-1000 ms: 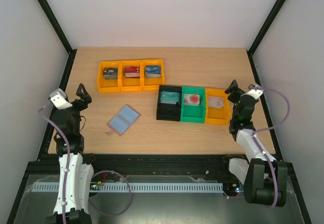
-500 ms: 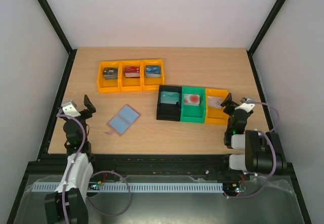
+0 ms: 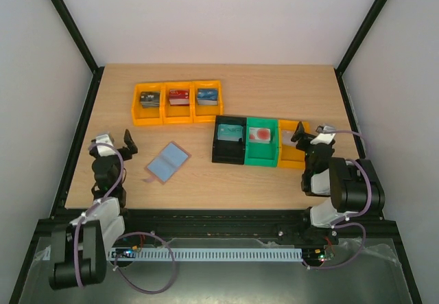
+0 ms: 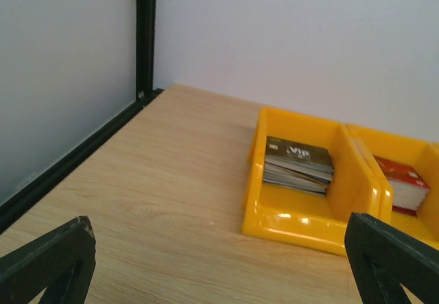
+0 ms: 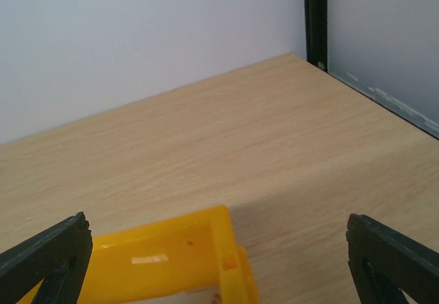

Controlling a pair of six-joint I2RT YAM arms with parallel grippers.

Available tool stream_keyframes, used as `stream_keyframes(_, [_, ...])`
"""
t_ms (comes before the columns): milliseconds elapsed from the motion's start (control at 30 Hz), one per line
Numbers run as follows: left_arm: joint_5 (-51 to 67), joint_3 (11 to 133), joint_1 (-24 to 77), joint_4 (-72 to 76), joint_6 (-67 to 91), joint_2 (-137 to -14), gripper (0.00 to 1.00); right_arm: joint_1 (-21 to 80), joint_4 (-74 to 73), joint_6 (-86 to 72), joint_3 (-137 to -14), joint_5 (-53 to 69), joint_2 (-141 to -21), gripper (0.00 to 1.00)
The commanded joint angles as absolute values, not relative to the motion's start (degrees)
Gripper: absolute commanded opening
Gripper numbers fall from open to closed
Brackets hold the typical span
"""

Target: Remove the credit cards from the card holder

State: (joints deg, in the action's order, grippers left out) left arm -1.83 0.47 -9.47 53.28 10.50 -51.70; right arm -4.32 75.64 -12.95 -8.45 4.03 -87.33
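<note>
The card holder (image 3: 168, 161) lies unfolded on the table left of centre, pale blue inside up, pinkish edging showing. Whether credit cards sit in it I cannot tell. A teal credit card (image 3: 228, 132) lies in a black bin (image 3: 227, 157). My left gripper (image 3: 118, 144) is above the table's left side, left of the holder, open and empty; its fingertips (image 4: 51, 259) frame bare wood. My right gripper (image 3: 308, 138) hangs low beside the right yellow bin (image 3: 293, 162), also open and empty, with a fingertip (image 5: 391, 259) in each lower corner of its view.
A row of three yellow bins (image 3: 177, 118) at the back left holds stacks of black cards (image 4: 299, 164), red cards (image 4: 405, 184) and blue cards (image 3: 207, 96). A green bin (image 3: 261, 156) sits between the black and yellow bins. Black frame posts edge both sides.
Both arms have folded down toward their bases. Each gripper dropped lower and came nearer the near edge, still open. The card holder and bins have not moved.
</note>
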Motion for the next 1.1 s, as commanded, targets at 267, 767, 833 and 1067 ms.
stream_keyframes(267, [-0.53,5.32,-7.92,67.66,3.17,-69.85,0.99,-3.18,77.33,-10.59,-10.63,3.36,-87.56,0.99])
stream_keyframes(767, [14.84,10.98,-8.94,61.52,-1.24,-74.44,1.00,-2.72,76.39,-10.44,-11.08,2.41,-87.62,0.99])
stream_keyframes(833, [14.95,10.44,-9.42,62.28,-1.19,-74.08,0.99,-2.72,76.33,-10.43,-11.18,2.37,-87.57,0.99])
stream_keyframes(1067, [12.09,9.44,-2.80,68.53,-0.34,-74.91,0.99,-2.65,76.25,-10.39,-11.16,2.29,-87.61,0.99])
